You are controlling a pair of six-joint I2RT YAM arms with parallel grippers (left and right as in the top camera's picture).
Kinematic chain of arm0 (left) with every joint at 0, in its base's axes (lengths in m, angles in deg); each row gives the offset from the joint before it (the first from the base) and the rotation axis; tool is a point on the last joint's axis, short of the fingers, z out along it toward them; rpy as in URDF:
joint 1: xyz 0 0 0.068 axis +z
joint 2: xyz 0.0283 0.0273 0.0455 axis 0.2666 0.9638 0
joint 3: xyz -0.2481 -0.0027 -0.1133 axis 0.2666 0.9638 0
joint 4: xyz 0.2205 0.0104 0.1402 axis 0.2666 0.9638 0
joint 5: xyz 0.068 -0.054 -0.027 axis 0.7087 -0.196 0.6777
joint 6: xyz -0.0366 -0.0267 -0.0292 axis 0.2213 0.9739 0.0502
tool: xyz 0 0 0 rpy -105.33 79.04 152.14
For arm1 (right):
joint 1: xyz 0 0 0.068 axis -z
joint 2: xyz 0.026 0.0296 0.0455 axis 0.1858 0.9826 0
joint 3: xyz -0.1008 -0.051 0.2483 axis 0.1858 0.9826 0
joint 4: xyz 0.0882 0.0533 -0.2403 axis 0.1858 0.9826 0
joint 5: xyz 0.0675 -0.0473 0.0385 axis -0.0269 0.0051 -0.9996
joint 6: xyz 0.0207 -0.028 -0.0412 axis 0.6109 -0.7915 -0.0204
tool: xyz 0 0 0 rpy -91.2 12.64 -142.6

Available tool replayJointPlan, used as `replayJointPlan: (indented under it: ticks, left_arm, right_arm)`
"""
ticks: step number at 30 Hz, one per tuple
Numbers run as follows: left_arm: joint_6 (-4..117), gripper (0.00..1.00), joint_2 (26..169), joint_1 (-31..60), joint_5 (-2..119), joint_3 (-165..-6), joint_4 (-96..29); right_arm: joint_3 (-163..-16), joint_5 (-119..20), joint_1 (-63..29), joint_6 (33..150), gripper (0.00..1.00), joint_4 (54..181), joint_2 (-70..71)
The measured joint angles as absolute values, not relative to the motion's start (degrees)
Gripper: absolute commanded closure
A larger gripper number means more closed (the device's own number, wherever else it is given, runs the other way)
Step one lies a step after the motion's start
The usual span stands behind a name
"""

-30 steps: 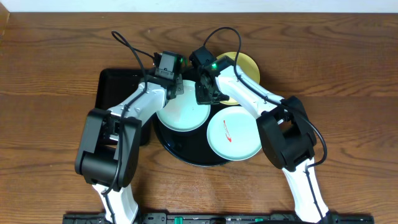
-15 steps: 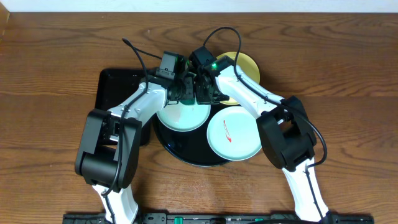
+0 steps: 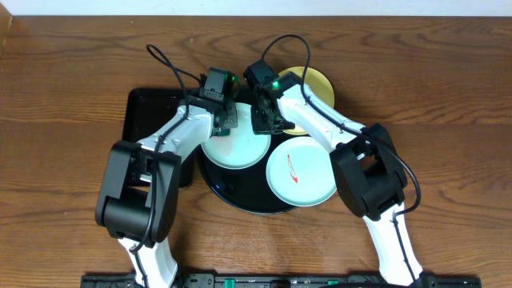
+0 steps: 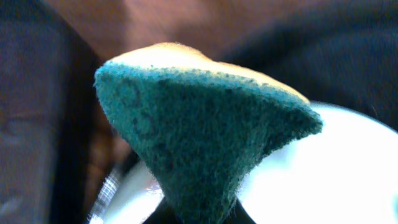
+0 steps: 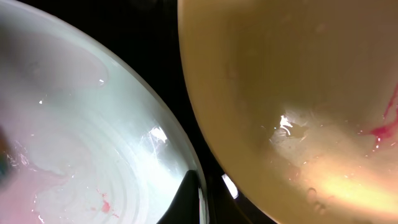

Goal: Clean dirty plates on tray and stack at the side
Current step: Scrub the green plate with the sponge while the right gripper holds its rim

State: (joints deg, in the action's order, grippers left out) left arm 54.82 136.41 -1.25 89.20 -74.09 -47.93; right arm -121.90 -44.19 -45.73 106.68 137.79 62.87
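The round black tray (image 3: 240,197) holds three plates. My left gripper (image 3: 226,120) is shut on a green and yellow sponge (image 4: 199,137) at the far edge of the left mint plate (image 3: 234,150), which is white below the sponge in the left wrist view (image 4: 323,174). My right gripper (image 3: 264,122) pinches that plate's rim; one black finger (image 5: 194,198) lies on the rim. Faint pink traces remain on this plate (image 5: 93,137). The yellow plate (image 3: 310,82) shows a red smear well inside its rim (image 5: 298,93). The right mint plate (image 3: 300,176) carries a red smear.
A smaller rectangular black tray (image 3: 152,112) lies left of the round tray, partly under my left arm. Wooden table surrounds both trays.
My left gripper swept the sponge right toward the right gripper, then back left across the left mint plate's far edge. The right gripper stayed on the rim.
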Motion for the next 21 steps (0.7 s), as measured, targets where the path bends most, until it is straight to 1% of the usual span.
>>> replayJointPlan:
  ticks: [7,10,14,18,21]
  left_arm:
    - [54.69,0.92,136.32,-0.55,69.39,-74.20,-41.40]
    - [54.69,0.92,136.32,-0.86,65.74,-74.12,-42.49]
    - [54.73,0.92,136.34,-1.40,69.02,-73.92,-47.14]
    - [54.77,0.92,136.34,-1.60,78.46,-73.92,-52.41]
    - [54.77,0.92,136.34,-1.58,85.42,-73.92,-53.66]
  right_arm:
    - [-121.90,-44.19,-45.73,106.66,0.99,137.79,62.87]
    - [-121.90,-44.19,-45.73,106.66,0.99,137.79,62.87]
    - [-121.90,-44.19,-45.73,106.66,0.99,137.79,62.87]
    - [-121.90,-44.19,-45.73,106.66,0.99,137.79,62.87]
    - [-121.90,-44.19,-45.73,106.66,0.99,137.79,62.87]
